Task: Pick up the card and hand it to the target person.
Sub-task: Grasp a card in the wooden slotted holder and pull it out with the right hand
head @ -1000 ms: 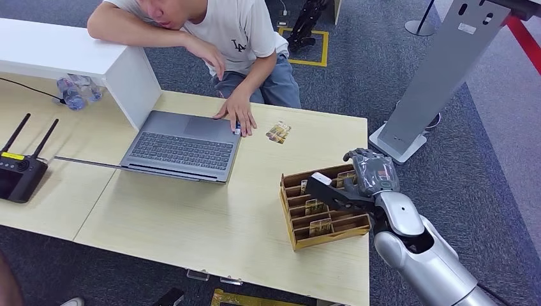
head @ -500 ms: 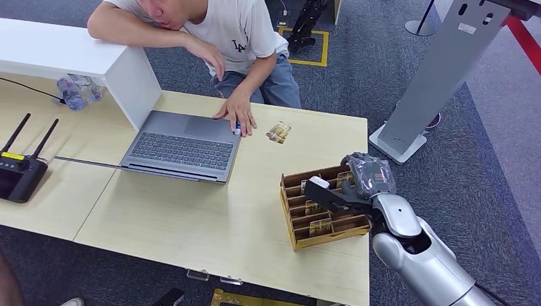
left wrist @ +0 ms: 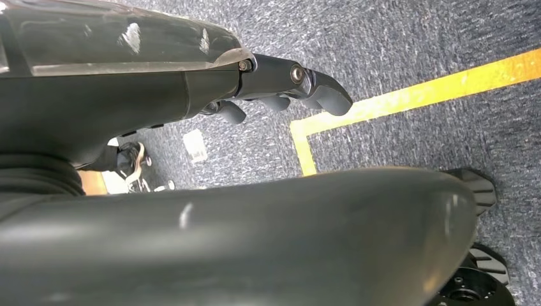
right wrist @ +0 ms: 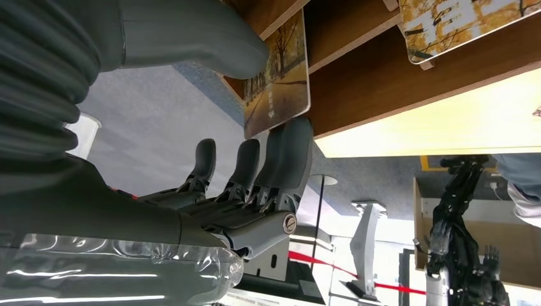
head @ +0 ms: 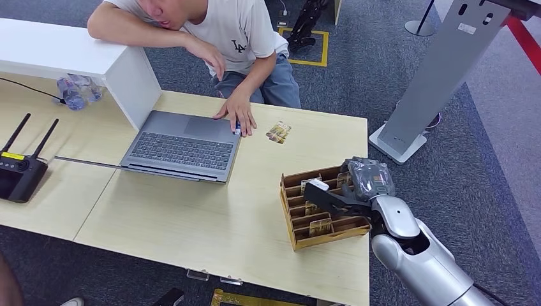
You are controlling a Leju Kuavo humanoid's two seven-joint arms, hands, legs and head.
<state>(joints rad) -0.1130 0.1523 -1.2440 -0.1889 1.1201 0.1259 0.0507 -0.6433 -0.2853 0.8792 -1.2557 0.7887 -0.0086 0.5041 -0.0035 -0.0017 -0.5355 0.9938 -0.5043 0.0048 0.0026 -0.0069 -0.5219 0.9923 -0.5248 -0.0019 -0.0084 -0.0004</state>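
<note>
A wooden card rack (head: 300, 220) stands on the table's near right corner, with several autumn-photo cards in its slots. My right hand (head: 367, 180) is over the rack's far right end, thumb reaching across the slots. In the right wrist view a card (right wrist: 281, 76) stands in its slot, between the open thumb (right wrist: 191, 38) and fingers, not yet pinched. Another card (right wrist: 466, 25) lies in a neighbouring slot. A person (head: 223, 32) sits across the table, one hand (head: 239, 115) on it. My left hand (left wrist: 281, 95) hangs over the carpet, holding nothing.
A laptop (head: 182, 145) lies open in front of the person, and a loose card (head: 279, 132) lies beside it. A white shelf (head: 76, 54), bottles (head: 76, 92) and a black controller (head: 22, 172) are at the left. A grey stand (head: 434, 76) rises right of the table.
My right hand has sunk a little lower onto the rack and drawn slightly toward me, with the thumb settling further in among the slots. The person and the table items have not moved.
</note>
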